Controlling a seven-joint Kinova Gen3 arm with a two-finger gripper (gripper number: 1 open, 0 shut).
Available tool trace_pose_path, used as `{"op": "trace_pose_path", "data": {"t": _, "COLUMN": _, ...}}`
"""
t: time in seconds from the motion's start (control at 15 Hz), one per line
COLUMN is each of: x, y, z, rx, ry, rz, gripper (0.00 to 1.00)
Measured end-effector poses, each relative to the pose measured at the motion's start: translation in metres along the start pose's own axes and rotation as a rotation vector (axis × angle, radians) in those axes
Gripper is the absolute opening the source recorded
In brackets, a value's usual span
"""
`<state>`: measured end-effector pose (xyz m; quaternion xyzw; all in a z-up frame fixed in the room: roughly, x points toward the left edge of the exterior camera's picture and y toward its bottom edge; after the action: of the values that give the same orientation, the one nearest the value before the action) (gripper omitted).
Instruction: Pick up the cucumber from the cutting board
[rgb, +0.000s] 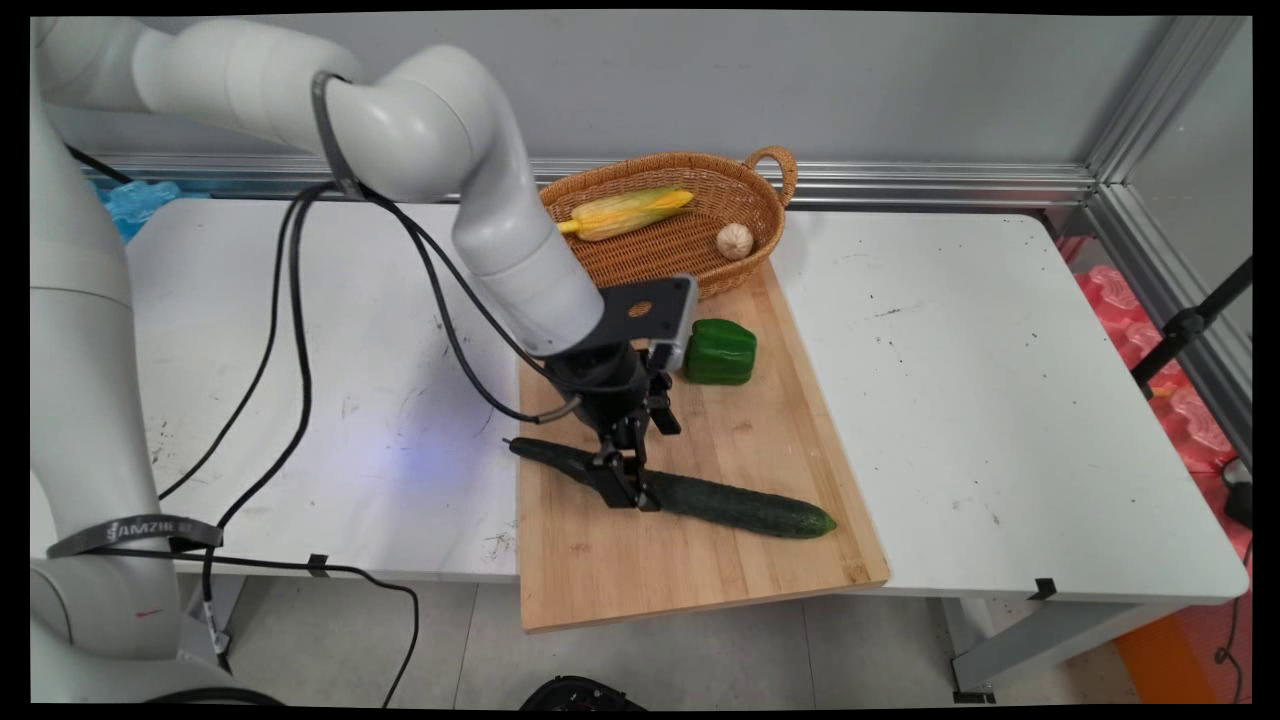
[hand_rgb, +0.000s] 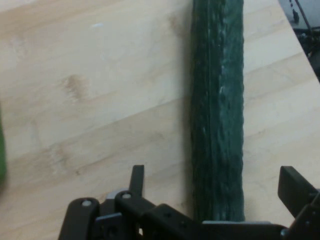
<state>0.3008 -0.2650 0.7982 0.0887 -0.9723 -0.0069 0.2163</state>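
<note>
- Right now I have the gripper (rgb: 628, 487) low over the cucumber (rgb: 700, 497), which lies across the wooden cutting board (rgb: 700, 570) towards its near edge.
- From the hand view, the fingers (hand_rgb: 295, 190) stand apart on either side of the cucumber (hand_rgb: 217, 115), not yet pressing it.
- I judge it stiff, fairly light, with a bumpy, slightly slick skin; gripping across its middle looks best.
- Beyond sit a green pepper (rgb: 720, 351) and a wicker basket (rgb: 770, 165) holding corn (rgb: 625, 211) and garlic (rgb: 734, 240).
</note>
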Motion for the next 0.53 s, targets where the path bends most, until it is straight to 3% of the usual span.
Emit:
{"op": "trace_pose_path", "data": {"t": 0.27, "x": 0.002, "y": -0.001, "z": 0.014, "rx": -0.007, "ry": -0.009, "rz": -0.001, "gripper": 1.00}}
{"op": "trace_pose_path", "data": {"t": 0.33, "x": 0.002, "y": 0.000, "z": 0.017, "rx": -0.009, "ry": -0.011, "rz": 0.001, "gripper": 0.00}}
{"op": "trace_pose_path", "data": {"t": 0.53, "x": 0.002, "y": 0.000, "z": 0.023, "rx": -0.015, "ry": -0.015, "rz": 0.018, "gripper": 0.00}}
